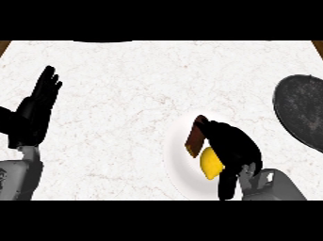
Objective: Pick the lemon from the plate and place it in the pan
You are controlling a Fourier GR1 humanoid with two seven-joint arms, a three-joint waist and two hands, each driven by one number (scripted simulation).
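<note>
Clearly, the lemon (210, 163) lies on the plate (178, 164), touching the right hand (232, 143), whose fingers (204, 128) are curled over its upper side but not seen closed round it. Its long axis runs roughly up the view, and the pan (310, 113) sits well apart to the right. The left hand (30, 115) rests open at the bench's (143, 80) left, far off.

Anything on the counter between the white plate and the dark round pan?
No. In the head view the white marble counter is bare between the white plate and the dark round pan; the right hand is over the plate.
</note>
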